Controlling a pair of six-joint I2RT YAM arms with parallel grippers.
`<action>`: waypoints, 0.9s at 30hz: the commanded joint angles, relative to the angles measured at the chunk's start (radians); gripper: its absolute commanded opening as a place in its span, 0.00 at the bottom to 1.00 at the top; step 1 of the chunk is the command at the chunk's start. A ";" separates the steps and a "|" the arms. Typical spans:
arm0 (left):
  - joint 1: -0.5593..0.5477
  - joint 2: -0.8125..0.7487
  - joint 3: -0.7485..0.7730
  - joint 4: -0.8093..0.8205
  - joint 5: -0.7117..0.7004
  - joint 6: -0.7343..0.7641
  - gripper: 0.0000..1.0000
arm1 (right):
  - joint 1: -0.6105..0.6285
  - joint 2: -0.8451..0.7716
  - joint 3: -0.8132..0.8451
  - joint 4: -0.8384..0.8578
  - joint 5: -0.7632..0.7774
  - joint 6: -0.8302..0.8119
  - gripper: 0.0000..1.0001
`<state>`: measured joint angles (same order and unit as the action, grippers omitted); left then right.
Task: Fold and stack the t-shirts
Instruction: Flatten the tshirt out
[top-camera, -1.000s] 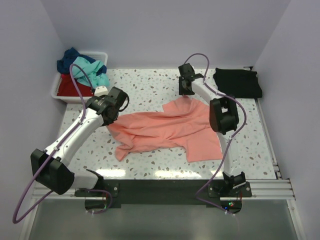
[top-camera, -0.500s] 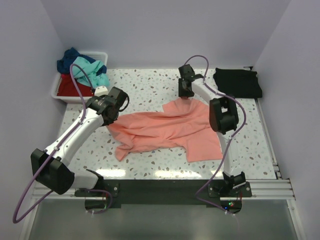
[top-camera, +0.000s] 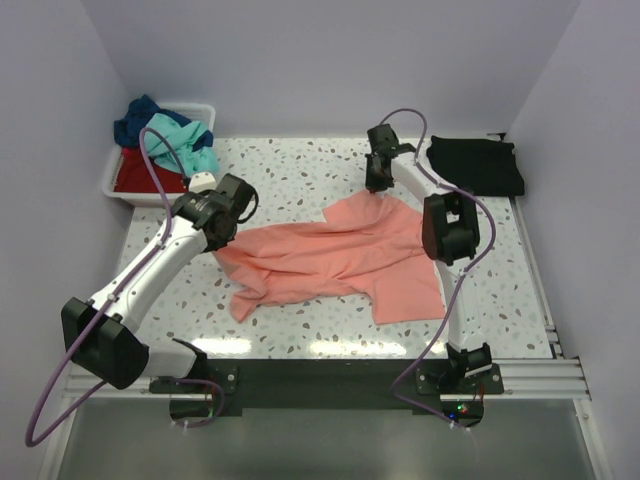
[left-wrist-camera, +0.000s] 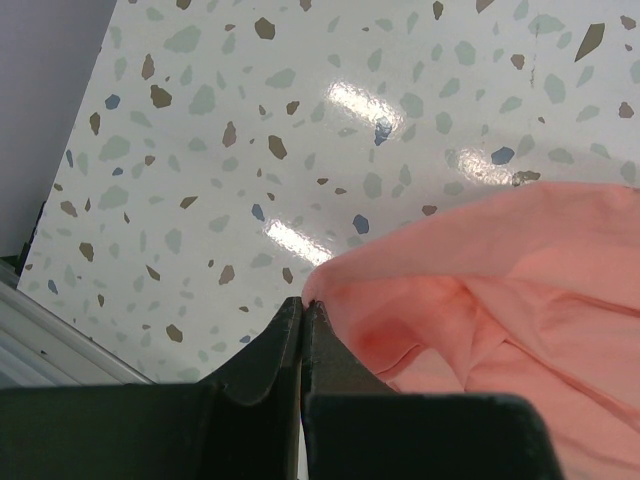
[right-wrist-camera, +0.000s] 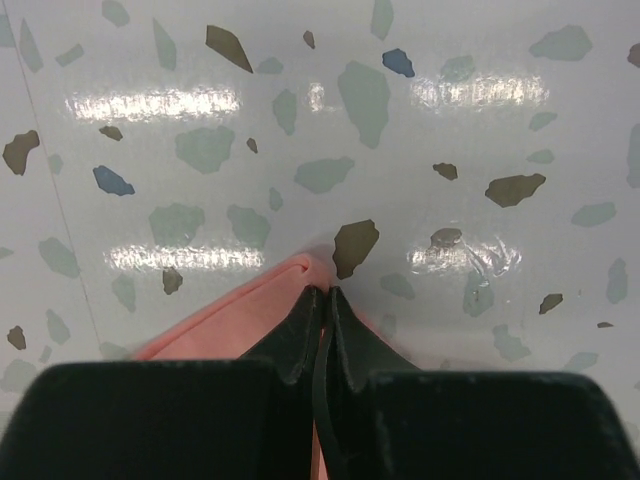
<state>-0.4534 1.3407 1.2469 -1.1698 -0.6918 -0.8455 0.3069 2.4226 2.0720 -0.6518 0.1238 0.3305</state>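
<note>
Now | right gripper (right-wrist-camera: 322, 300) just closed, pinching far corner of plain salmon-pink cloth t-shirt (top-camera: 335, 255) | left gripper (left-wrist-camera: 302, 312) pinches its left edge | shirt crumpled mid speckled table (top-camera: 300, 170) | judged ready to spread flat

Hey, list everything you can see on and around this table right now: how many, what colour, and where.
table: 1, white speckled, under everything
salmon-pink t-shirt: 1, pink, lying crumpled across the table's middle
black t-shirt: 1, black, folded at the far right corner
white bin: 1, white, far left corner
teal t-shirt: 1, teal, heaped in the bin
navy t-shirt: 1, navy blue, at the bin's back
red t-shirt: 1, red, at the bin's front
left arm: 1, white and black, jaws shut on the salmon-pink t-shirt's left end
right arm: 1, white and black, jaws shut on its far edge
</note>
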 joint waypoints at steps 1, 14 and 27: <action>0.005 -0.029 0.016 0.002 -0.023 0.009 0.00 | 0.001 0.017 -0.015 -0.075 0.046 -0.001 0.00; 0.005 -0.041 0.058 0.035 -0.064 0.060 0.00 | 0.001 -0.267 -0.188 0.012 0.172 -0.002 0.00; 0.021 0.051 0.336 0.208 -0.138 0.253 0.00 | 0.001 -0.758 -0.299 0.021 0.379 -0.067 0.00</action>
<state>-0.4507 1.3716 1.4738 -1.0740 -0.7643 -0.6922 0.3084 1.8225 1.7695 -0.6430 0.3878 0.3088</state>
